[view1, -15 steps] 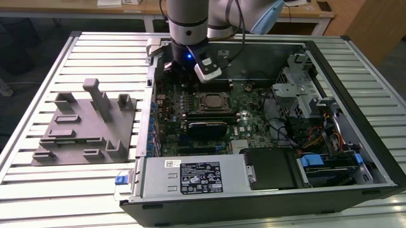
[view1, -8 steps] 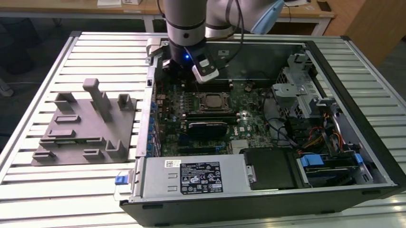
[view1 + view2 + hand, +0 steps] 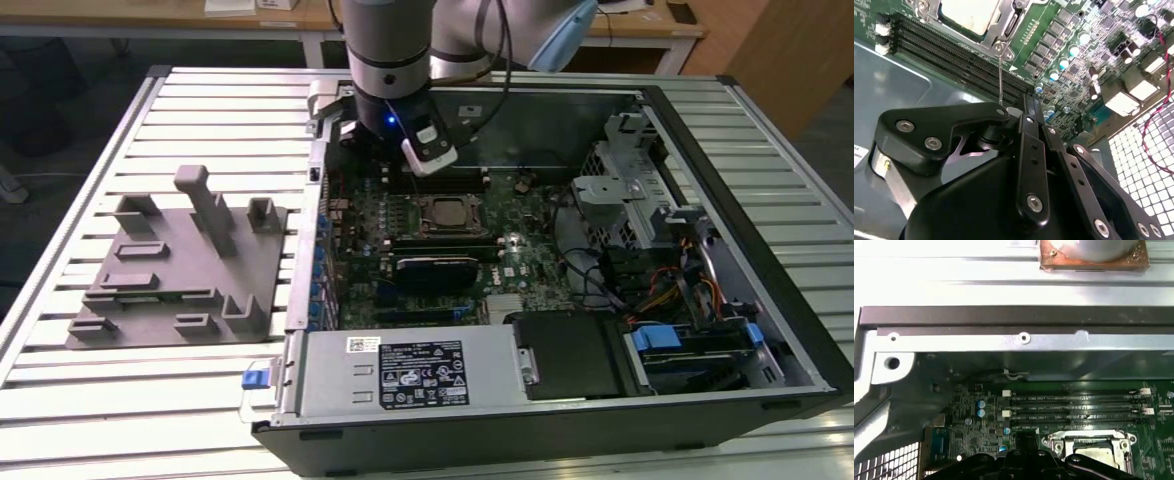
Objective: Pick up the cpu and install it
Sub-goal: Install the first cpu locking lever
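Note:
The cpu [image 3: 447, 213] is a small square chip with a pale top, lying in the motherboard socket inside the open computer case. A metal frame runs around it. The second wrist view shows its pale top [image 3: 971, 15], and the first wrist view shows it [image 3: 1099, 458] just past the memory slots [image 3: 1074, 407]. My gripper [image 3: 384, 150] hangs over the far part of the board, above the memory slots and beside the socket, apart from the cpu. Its black linkage [image 3: 1024, 115] [image 3: 1019, 462] fills the near part of both wrist views.
A grey plastic tray [image 3: 174, 270] with upright posts lies on the slatted table at the exterior view's left of the case. Inside the case are a black component [image 3: 434, 270], a power supply [image 3: 400, 370], drive cages [image 3: 641, 190] and loose cables [image 3: 654, 285]. The case wall [image 3: 1004, 320] stands close by.

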`<state>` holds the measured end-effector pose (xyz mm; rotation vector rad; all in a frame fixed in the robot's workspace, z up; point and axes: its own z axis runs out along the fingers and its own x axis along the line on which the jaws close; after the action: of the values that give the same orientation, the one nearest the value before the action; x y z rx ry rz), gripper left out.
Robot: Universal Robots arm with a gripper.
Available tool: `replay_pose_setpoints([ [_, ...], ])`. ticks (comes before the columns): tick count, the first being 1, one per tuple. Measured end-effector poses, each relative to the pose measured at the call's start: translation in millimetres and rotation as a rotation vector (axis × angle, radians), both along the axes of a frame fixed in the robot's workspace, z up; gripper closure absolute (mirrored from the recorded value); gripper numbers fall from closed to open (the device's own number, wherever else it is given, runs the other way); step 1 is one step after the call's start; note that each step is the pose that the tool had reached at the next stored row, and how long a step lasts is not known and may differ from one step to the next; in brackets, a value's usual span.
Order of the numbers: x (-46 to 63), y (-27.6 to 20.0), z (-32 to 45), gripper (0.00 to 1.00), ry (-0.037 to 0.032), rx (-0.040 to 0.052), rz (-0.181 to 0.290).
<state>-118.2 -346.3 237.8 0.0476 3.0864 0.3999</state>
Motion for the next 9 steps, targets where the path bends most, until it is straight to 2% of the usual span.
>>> replay_pose_setpoints([
  [4, 0.0, 0.0, 2.2, 0.89, 0.0001, 0.0008, 0.000],
  [9, 0.0, 0.0, 6.3, 0.89, -0.0002, 0.0067, 0.000],
])
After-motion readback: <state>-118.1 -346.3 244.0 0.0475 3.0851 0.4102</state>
